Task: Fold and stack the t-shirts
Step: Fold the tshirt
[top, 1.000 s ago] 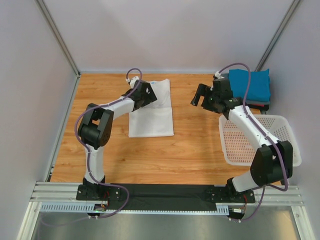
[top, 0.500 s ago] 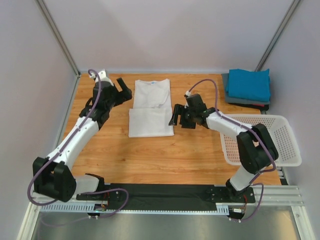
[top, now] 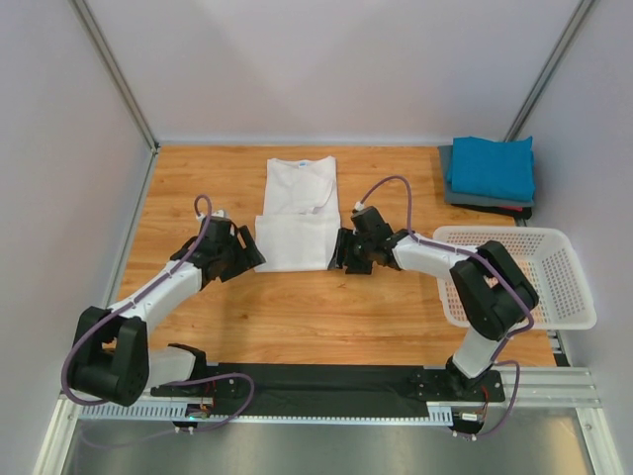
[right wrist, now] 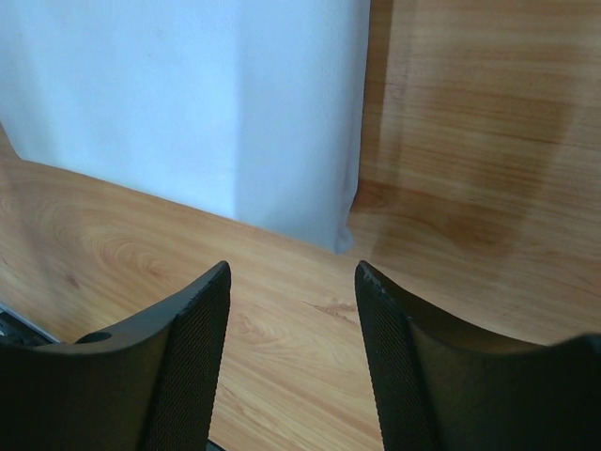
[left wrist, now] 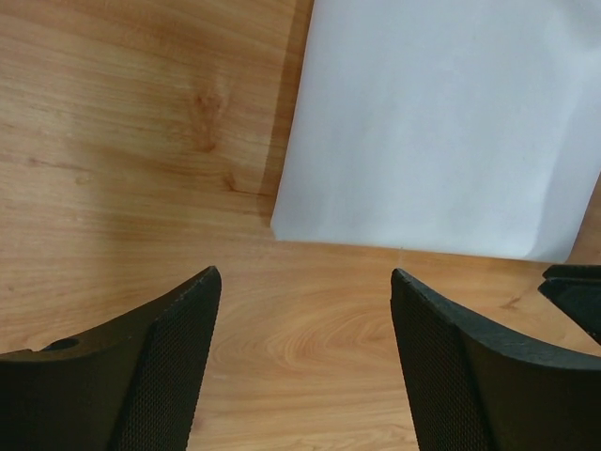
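A white t-shirt (top: 300, 211) lies partly folded at the middle back of the table, its lower part doubled over. My left gripper (top: 248, 253) is open and empty, low over the wood just off the shirt's near left corner (left wrist: 278, 228). My right gripper (top: 341, 252) is open and empty at the shirt's near right corner (right wrist: 344, 242). Both wrist views show bare wood between the fingers and white cloth just beyond. A folded teal blue t-shirt (top: 491, 166) lies on a dark grey one (top: 473, 200) at the back right corner.
A white plastic mesh basket (top: 579, 287) stands at the right edge of the table. Grey walls close off the back and sides. The wooden table (top: 297, 307) stretches in front of the shirt.
Both arms have swung in from the back and lowered to the shirt's near corners, the left from the back left, the right from beside the shirt's right edge. The shirt has not moved.
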`<state>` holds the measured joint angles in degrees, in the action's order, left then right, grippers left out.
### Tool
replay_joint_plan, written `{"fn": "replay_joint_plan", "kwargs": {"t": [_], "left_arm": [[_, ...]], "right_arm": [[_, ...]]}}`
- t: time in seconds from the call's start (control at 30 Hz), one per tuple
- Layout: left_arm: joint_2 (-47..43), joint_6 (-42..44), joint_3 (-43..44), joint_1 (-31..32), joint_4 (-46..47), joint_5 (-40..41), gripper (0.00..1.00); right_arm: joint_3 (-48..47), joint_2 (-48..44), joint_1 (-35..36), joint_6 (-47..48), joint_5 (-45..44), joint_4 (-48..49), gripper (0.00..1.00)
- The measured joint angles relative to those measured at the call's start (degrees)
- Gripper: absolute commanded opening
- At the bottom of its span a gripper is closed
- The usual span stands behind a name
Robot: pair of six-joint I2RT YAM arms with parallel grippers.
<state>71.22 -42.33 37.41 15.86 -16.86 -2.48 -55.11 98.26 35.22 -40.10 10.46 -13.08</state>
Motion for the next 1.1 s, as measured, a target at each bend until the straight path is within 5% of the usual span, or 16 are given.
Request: {"fn": "replay_joint_plan", "kwargs": {"t": [0.67,0.83,0.9,1.1], "left_arm": [[8.79,-2.36,-2.10,-0.52,7.85,-2.23,0.58],[11.21,-2.47,-1.25,-0.61,9.46,-2.56,0.29],[11.96,-2.51,-1.20,-0.66,9.79,-2.73,0.00],[12.35,-2.01,-1.05,-0.61,9.16,-3.50,0.00]], "right_arm": [[-1.99,3.50,0.00,-0.52,-3.34,0.37,0.38],[-2.82,4.48,0.00,-0.35,-3.63,0.31,0.24],[-2.91,4.70,0.00,-0.04,-3.91,0.13,0.05],[-2.75,4.81,0.02,0.07,-4.11,-0.46,0.00]]}}
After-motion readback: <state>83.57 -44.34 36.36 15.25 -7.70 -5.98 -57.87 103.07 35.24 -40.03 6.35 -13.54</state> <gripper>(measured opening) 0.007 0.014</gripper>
